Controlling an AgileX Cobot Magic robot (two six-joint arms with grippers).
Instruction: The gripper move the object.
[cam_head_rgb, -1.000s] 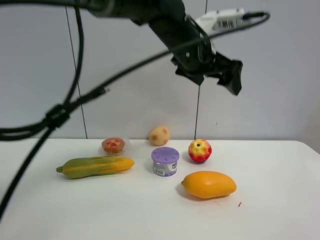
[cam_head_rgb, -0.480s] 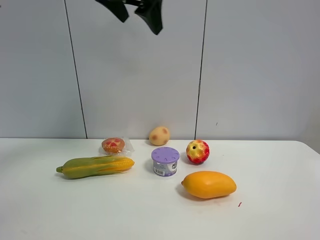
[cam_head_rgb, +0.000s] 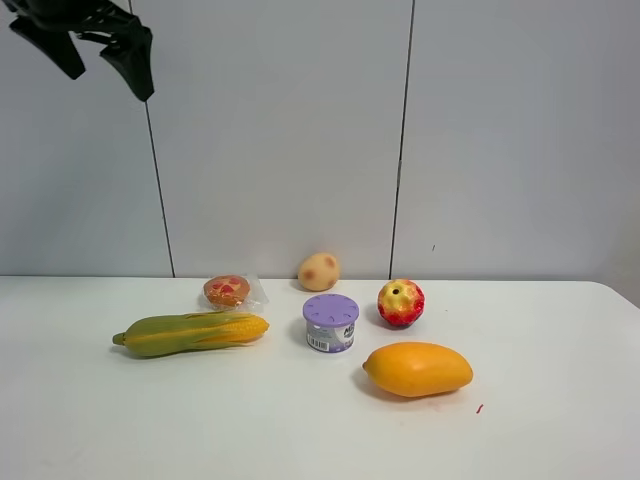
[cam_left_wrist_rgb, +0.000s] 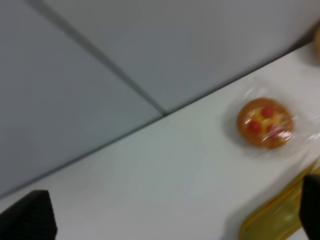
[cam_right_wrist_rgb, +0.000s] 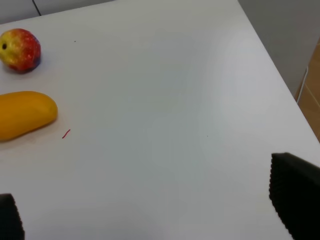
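High up at the left edge of the exterior view, my left gripper (cam_head_rgb: 113, 86) hangs in front of the grey wall (cam_head_rgb: 280, 130), far above the table (cam_head_rgb: 550, 420). Its two black fingers stand apart and nothing is between them. My left wrist camera shows the same wide gap (cam_left_wrist_rgb: 170, 210), with the wrapped pastry (cam_left_wrist_rgb: 265, 122) and one end of the corn (cam_left_wrist_rgb: 280, 220) below, a little blurred.

My right gripper (cam_right_wrist_rgb: 152, 207) is also spread wide and empty; it looks down on bare table near the right end.

The apple (cam_head_rgb: 400, 303) sits on the table, its dimpled top hole facing up. It is near the purple can (cam_head_rgb: 330, 322), on the can's right, and just behind the mango (cam_head_rgb: 417, 369), touching neither. The tan ball (cam_head_rgb: 318, 271) rests close to the wall.
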